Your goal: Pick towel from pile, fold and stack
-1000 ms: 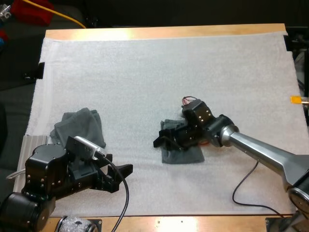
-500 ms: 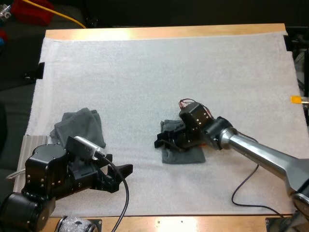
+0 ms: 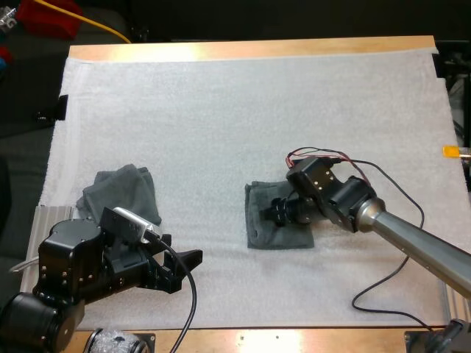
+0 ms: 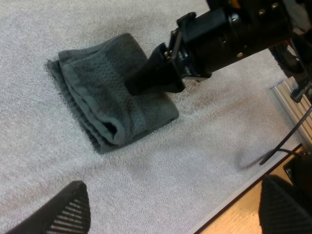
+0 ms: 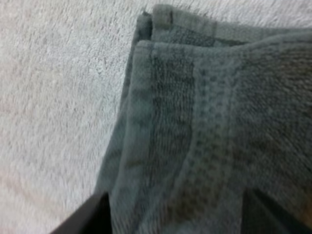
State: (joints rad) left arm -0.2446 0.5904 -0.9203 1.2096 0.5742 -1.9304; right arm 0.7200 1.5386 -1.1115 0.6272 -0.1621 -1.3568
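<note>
A folded dark grey-green towel lies flat near the mat's middle. My right gripper hovers low over the towel's right half, pointing left. In the right wrist view its fingers stand apart over the towel, so my right gripper is open. A crumpled towel sits at the mat's left side. My left gripper waits open near the front edge, just below that crumpled towel. In the left wrist view my left gripper is wide apart, facing the folded towel and the other arm's gripper resting over it.
A white mat covers the wooden table. A ribbed metal strip lies at the mat's left front edge. The right arm's cable loops over the mat near the front right.
My right gripper has drawn back to the right over the folded towel, which now lies flatter and more uncovered. The left arm has not moved.
</note>
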